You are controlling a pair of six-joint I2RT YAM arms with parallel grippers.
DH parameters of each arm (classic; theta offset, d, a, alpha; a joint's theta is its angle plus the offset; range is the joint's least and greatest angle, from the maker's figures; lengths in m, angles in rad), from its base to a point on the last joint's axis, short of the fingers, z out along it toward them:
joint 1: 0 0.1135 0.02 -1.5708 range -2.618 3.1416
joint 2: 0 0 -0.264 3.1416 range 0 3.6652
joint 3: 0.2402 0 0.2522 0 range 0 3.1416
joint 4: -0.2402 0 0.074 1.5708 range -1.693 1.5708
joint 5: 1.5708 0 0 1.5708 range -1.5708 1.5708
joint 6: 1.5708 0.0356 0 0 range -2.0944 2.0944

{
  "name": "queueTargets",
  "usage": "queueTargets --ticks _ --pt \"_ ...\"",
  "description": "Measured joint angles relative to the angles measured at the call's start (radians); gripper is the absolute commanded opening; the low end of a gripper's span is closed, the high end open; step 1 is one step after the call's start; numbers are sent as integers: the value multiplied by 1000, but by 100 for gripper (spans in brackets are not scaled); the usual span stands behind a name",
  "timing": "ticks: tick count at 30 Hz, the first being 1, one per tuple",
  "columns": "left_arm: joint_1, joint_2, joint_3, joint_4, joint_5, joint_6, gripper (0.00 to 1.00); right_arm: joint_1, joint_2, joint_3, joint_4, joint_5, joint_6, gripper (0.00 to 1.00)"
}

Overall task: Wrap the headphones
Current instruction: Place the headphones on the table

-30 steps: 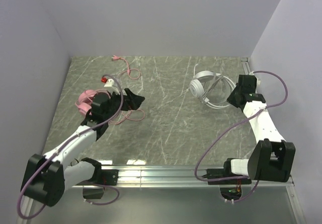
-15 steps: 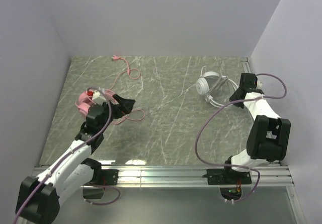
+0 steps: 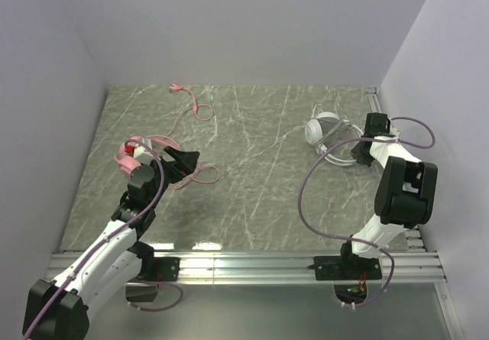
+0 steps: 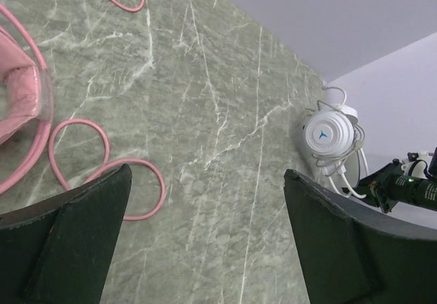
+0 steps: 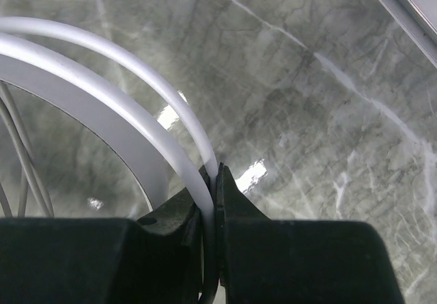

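Two headsets, two arms, one marbled table [image 3: 260, 195]. Left: pink headset [image 3: 127, 153] at the table's left edge, its pink cord [image 4: 77, 121] sprawled in loose loops toward the far side, not wound. The left gripper [image 3: 186, 160] hovers just right of it, jaws spread wide, holding nothing. Right: white headset [image 3: 324, 131] at the far right, with the right gripper [image 5: 214, 181] pinching a white loop of its wound cord. Step judged: steadying the white headset, wrapping already under way. The next move calls for the free gripper to take a cord end and wind it round a band without snagging.
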Motion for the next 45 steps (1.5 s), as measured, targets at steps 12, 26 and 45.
queueTargets --ticks 12,26,45 --pt "0 10 0 -4 1 1 99 -15 47 18 16 41 15 0" --pt "0 14 0 -6 14 2 99 -24 98 24 23 54 30 21" --pt "0 12 0 -16 19 2 99 -52 71 26 68 38 62 77"
